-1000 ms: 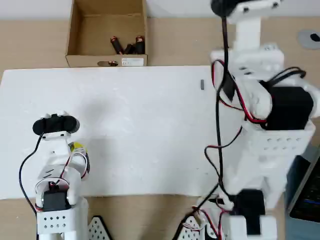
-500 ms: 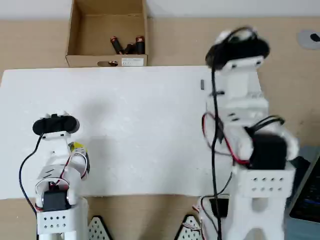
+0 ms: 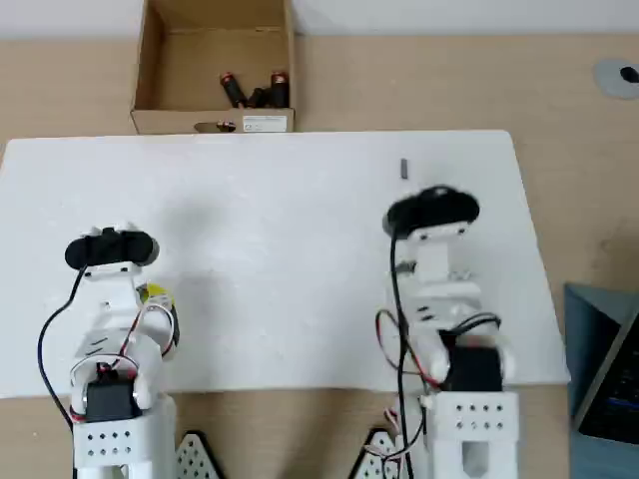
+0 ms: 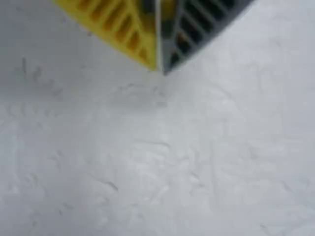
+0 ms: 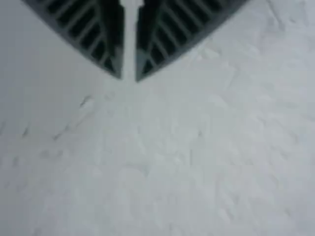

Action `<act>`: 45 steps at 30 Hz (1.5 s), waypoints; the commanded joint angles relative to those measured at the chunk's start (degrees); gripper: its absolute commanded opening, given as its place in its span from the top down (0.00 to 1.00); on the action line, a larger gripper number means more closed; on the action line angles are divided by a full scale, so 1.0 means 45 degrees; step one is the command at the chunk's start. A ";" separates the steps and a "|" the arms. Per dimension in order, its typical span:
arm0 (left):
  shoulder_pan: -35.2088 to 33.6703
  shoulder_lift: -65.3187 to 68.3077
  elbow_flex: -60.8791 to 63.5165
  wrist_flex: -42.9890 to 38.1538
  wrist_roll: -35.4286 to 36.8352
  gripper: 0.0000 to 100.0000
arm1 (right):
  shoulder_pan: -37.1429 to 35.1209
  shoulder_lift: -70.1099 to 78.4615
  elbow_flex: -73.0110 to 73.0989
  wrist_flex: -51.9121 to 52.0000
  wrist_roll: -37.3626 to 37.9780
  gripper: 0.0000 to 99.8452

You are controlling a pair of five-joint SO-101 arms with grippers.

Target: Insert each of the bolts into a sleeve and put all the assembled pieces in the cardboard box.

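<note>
Several assembled pieces [image 3: 255, 92] lie in the cardboard box [image 3: 150, 80], well beyond the left tool [image 4: 160, 64]. A small grey item [image 3: 403, 169], perhaps left over, lies just ahead of the right tool [image 5: 129, 73]. The left tool is pressed together, the right one slightly open, both empty.

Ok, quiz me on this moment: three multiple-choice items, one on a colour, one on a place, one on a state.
1. What colour is the mat? A green; B black; C white.
2. Where do the assembled pieces lie? A on the mat; B in the cardboard box; C on top of an arm.
3. How is the left gripper? A shut on nothing; B wide open; C shut on a bolt.

1 C: the sheet is white in the high view and both wrist views.
2 B: the high view shows them on the box floor.
3 A: its yellow and dark fingers meet at the tips, with bare mat beyond.
</note>
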 commanded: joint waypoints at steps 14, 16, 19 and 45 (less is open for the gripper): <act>-0.0039 -0.0107 -0.0059 -0.0195 -0.0078 1.00 | 0.0342 -0.6066 0.4132 -0.0078 0.0449 0.99; -0.0039 -0.0107 -0.0059 -0.0195 -0.0078 1.00 | 0.0322 -0.6418 0.4230 0.0020 0.0645 0.99; -0.0039 -0.0107 -0.0059 -0.0195 -0.0078 1.00 | 0.0322 -0.6379 0.4230 0.0078 0.0762 0.99; -0.0039 -0.0107 -0.0059 -0.0195 -0.0078 1.00 | 0.0400 -0.6359 0.4230 0.0117 0.0703 0.99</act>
